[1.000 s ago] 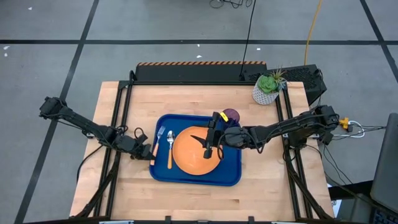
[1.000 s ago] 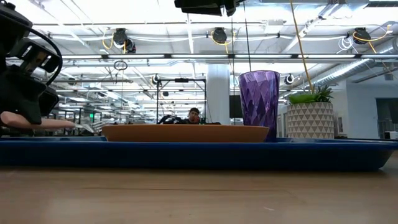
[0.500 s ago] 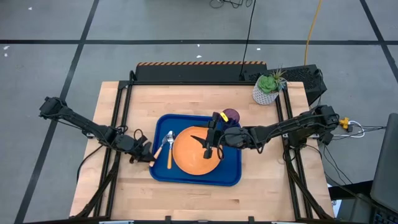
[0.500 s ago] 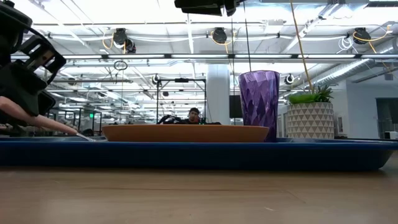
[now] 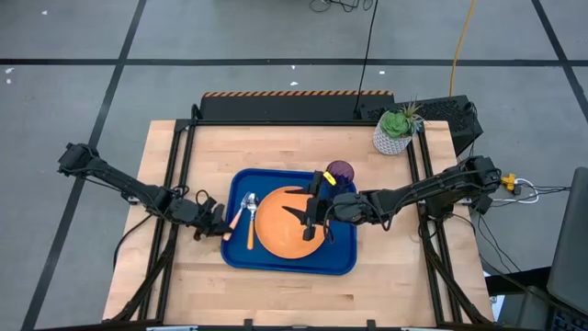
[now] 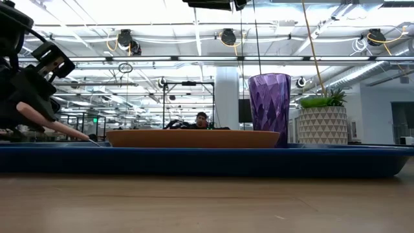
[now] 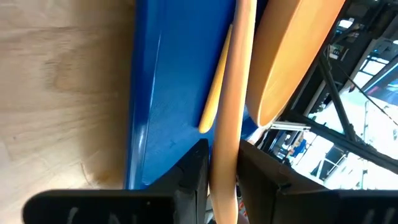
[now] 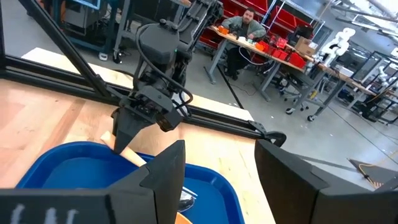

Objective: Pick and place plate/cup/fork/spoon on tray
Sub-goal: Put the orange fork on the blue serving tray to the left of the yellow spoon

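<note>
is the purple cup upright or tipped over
Upright. In the low view the cup stands straight, mouth up, behind the plate; from above its round opening shows on the tray.

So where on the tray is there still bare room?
The tray has bare strips along its near edge and right of the plate. Its left end is crowded: spoon, fork held by the left gripper. The right gripper hovers over the plate; cup fills the far corner.

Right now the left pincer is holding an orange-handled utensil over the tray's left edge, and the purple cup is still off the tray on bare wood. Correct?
Not quite. The left pincer does grip an orange-handled utensil at the tray's left edge, but the cup is already on the tray, at its far right corner beside the plate. The high view shows this.
</note>
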### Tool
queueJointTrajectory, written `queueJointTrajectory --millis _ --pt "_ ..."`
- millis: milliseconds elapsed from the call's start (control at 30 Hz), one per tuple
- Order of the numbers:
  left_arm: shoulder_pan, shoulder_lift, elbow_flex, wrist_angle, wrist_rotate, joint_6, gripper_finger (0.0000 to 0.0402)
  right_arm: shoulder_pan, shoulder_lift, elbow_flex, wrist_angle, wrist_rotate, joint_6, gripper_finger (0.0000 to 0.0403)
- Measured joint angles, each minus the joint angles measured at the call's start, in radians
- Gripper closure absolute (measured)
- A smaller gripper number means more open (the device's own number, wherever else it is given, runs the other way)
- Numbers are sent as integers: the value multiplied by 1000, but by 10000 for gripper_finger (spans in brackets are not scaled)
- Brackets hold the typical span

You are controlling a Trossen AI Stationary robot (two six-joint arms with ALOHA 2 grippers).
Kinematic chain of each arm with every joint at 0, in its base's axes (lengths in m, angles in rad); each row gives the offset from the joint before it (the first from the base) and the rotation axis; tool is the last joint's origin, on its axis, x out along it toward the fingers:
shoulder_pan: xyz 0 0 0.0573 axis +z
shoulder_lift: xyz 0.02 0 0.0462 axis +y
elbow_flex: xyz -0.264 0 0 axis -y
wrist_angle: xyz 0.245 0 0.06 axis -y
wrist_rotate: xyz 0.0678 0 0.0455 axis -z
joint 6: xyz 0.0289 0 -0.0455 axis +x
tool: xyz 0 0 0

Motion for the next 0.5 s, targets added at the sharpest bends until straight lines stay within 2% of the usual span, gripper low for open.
queueJointTrajectory --millis 300,500 --pt "0 0 1 9 -1 -15 338 0 0 0 -6 0 0 218" --pt "0 0 1 -54 -3 46 338 0 -1 0 -29 0 0 218"
